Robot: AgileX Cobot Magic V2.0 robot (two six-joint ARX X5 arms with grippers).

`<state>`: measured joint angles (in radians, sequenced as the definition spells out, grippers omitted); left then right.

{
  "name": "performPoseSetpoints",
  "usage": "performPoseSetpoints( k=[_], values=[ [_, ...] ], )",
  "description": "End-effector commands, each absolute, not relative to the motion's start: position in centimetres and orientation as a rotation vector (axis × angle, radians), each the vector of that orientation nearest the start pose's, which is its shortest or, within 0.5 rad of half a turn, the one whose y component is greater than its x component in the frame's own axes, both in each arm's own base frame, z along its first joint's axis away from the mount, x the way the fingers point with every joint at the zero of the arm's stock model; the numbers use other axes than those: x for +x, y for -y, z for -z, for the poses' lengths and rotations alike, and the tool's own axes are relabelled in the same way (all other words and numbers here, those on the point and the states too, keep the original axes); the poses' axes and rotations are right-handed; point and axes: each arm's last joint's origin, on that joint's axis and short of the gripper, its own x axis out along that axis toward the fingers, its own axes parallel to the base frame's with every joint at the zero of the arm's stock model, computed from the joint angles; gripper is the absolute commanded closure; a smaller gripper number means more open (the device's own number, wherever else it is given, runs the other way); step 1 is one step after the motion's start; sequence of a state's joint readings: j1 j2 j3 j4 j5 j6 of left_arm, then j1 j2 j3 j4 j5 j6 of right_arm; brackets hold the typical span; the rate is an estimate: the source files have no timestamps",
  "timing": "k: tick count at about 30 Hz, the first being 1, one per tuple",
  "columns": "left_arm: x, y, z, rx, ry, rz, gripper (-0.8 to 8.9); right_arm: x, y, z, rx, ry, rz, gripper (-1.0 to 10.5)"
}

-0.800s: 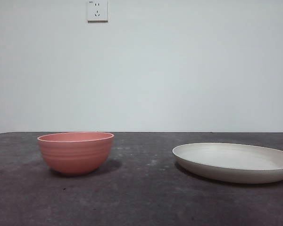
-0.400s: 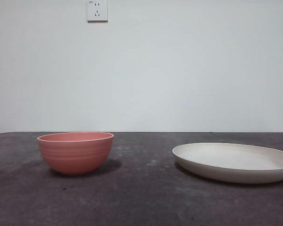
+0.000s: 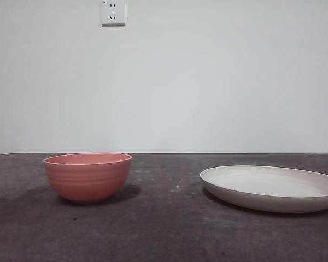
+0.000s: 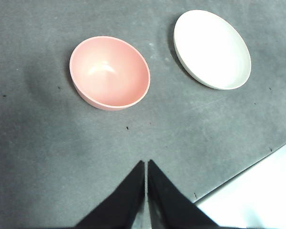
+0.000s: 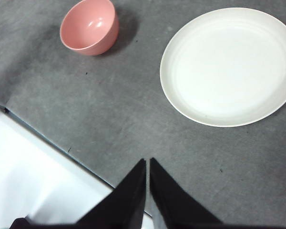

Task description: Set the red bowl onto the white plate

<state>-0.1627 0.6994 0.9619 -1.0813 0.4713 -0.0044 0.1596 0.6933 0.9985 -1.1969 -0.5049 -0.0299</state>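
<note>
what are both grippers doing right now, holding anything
Left gripper: shut, holding nothing, above the table.
Right gripper: shut, holding nothing, above the table.

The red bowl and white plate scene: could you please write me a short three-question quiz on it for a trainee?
1. True or false: the red bowl already sits on the white plate.
2. Multiple choice: what is inside the red bowl? A) a spoon B) nothing C) an orange
3. Fill in: the left gripper and the right gripper both have their jaws ____.

Key
1. False: the bowl stands on the dark table, apart from the plate.
2. B: both wrist views show its inside bare.
3. shut: each pair of jaws meets at the tips, holding nothing, above the table.
</note>
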Motion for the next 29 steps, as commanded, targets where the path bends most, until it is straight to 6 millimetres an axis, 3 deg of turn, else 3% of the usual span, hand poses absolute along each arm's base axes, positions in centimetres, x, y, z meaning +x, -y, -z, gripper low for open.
performPoseSetpoints(
  k=[1,5,7,19,29],
  values=[
    [10.0,3.0,-33.2,-0.116,-0.8,0.612,7.07,8.8,-2.9,-33.5,0.112,-0.861,-0.644,9.3],
    [10.0,3.0,-33.2,-0.119,-0.801,0.611,4.77,8.8,-2.9,-33.5,0.12,-0.864,-0.64,6.9],
    [10.0,3.0,-33.3,-0.119,-0.801,0.611,4.3,8.8,-2.9,-33.5,0.121,-0.865,-0.639,5.9],
    [11.1,3.2,-33.4,-0.138,-0.792,0.602,4.3,8.8,-2.9,-33.5,0.122,-0.865,-0.639,5.9],
    [16.6,5.2,-33.3,-0.101,-0.849,0.564,4.3,8.8,-2.9,-33.5,0.122,-0.865,-0.639,5.9]
  ],
)
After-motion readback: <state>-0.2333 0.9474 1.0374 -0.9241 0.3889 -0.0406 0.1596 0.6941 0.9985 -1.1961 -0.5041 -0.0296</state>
